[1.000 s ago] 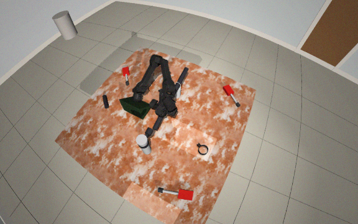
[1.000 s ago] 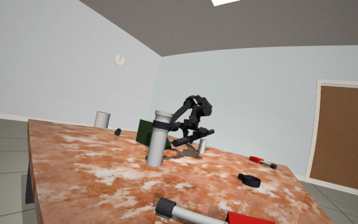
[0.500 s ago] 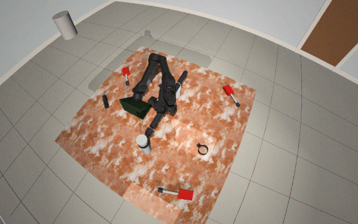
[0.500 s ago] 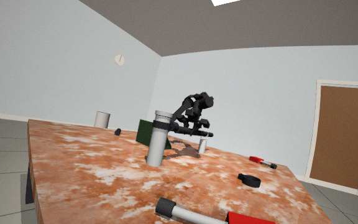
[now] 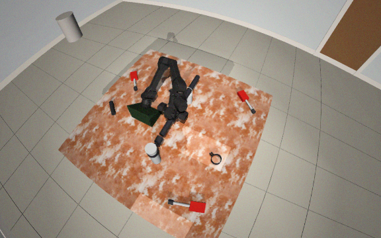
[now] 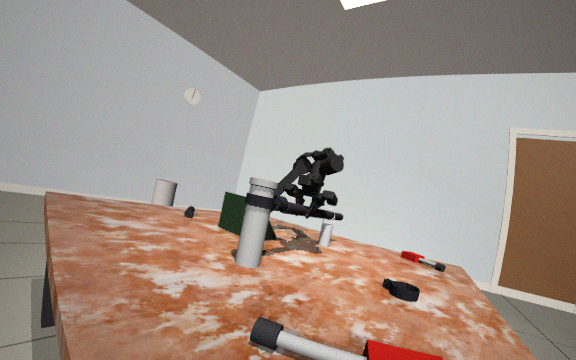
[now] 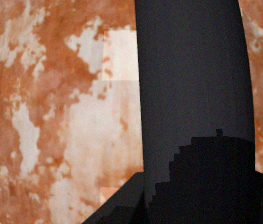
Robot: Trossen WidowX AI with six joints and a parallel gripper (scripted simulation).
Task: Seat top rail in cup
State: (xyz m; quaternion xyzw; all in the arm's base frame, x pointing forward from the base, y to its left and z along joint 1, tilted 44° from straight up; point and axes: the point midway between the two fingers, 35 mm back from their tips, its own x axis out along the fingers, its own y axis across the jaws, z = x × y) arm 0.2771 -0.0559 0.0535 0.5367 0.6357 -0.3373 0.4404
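Observation:
The dark rail [image 5: 167,128] [image 6: 298,208] [image 7: 194,75] is nearly level above the table. My gripper [image 5: 173,116] [image 6: 312,207] is shut on it from above, between its two ends. The big grey post [image 5: 157,159] [image 6: 253,240] stands upright, with its dark brace band [image 6: 259,201] high up, just below the cap [image 5: 151,148] [image 6: 263,183]. The dark rail-end cup [image 5: 159,141] hangs on the band's side toward the rail. The rail's near end is lined up at the cup's mouth; how far in cannot be told. The rail's far part passes over the short light post [image 5: 190,96] [image 6: 325,235]; the loop is too small to make out.
A dark green block [image 5: 143,114] [image 6: 232,212] stands beside the arm and big post. A loose black band [image 5: 215,159] [image 6: 404,290] and a red-handled tool [image 5: 197,207] [image 6: 403,352] lie on the table. Two more red tools and a small black cylinder [image 5: 112,108] lie farther off.

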